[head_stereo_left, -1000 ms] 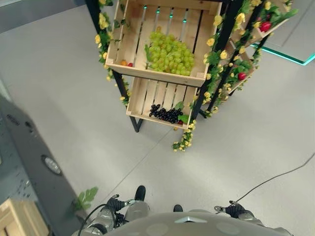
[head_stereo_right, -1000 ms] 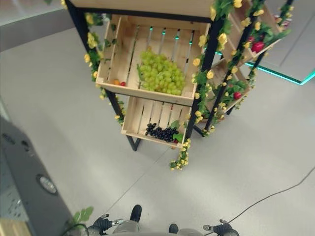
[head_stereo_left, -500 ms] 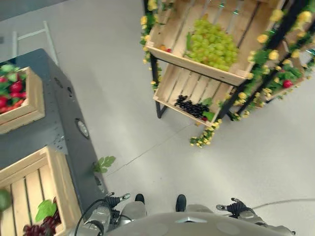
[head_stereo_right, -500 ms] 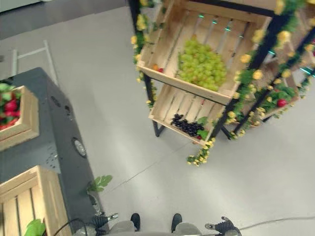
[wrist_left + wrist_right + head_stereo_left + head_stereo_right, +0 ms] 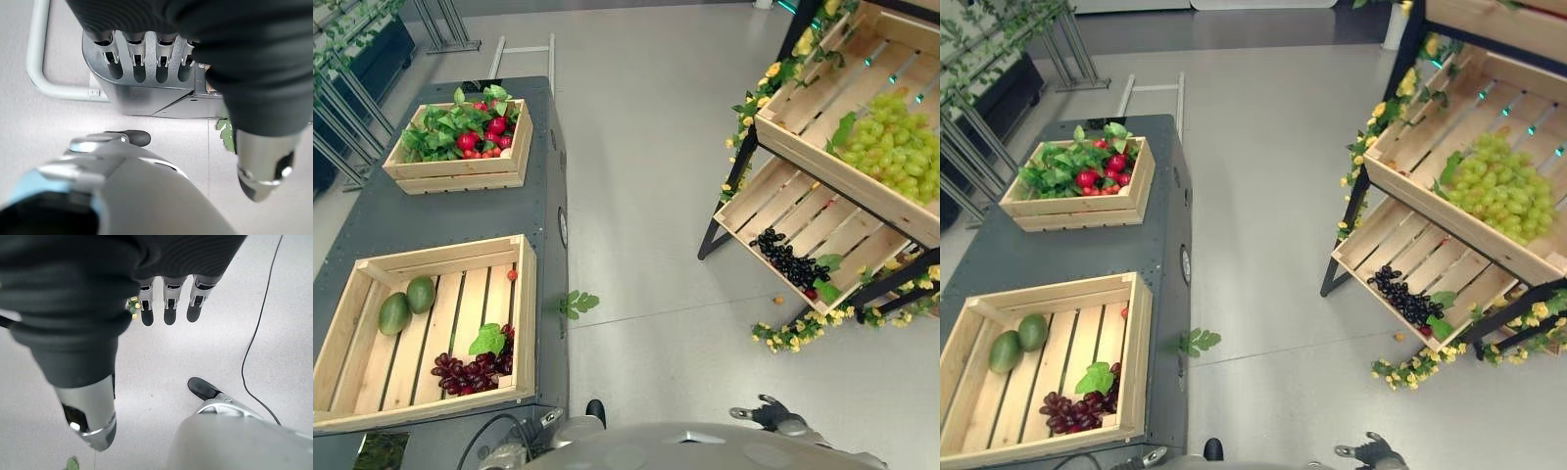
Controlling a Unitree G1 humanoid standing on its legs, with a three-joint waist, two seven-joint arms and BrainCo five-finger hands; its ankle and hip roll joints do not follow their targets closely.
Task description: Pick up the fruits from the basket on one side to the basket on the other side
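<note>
A slatted wooden crate [image 5: 523, 311] lies on the near end of a dark table [image 5: 372, 220]. It holds two green fruits [image 5: 406, 302], a bunch of dark red grapes [image 5: 470, 370] with a leaf, and a small red fruit [image 5: 512, 275]. A second crate [image 5: 460, 176] farther along the table is full of red fruits and green leaves. To the right, a flower-trimmed rack carries a crate of green grapes [image 5: 891, 147] above a crate with black grapes [image 5: 790, 261]. My left hand [image 5: 264, 156] hangs over the table's near edge and my right hand [image 5: 90, 416] over the floor, fingers straight, holding nothing.
Grey floor lies between the table and the rack [image 5: 1342, 235]. A loose green leaf [image 5: 576, 303] lies on the floor by the table's side. Yellow flowers [image 5: 793, 336] trail at the rack's foot. Metal rails [image 5: 1151, 88] stand past the table's far end.
The camera has swung to the left: the table and its two crates have come into view and the rack has shifted to the right edge. The things themselves have not moved.
</note>
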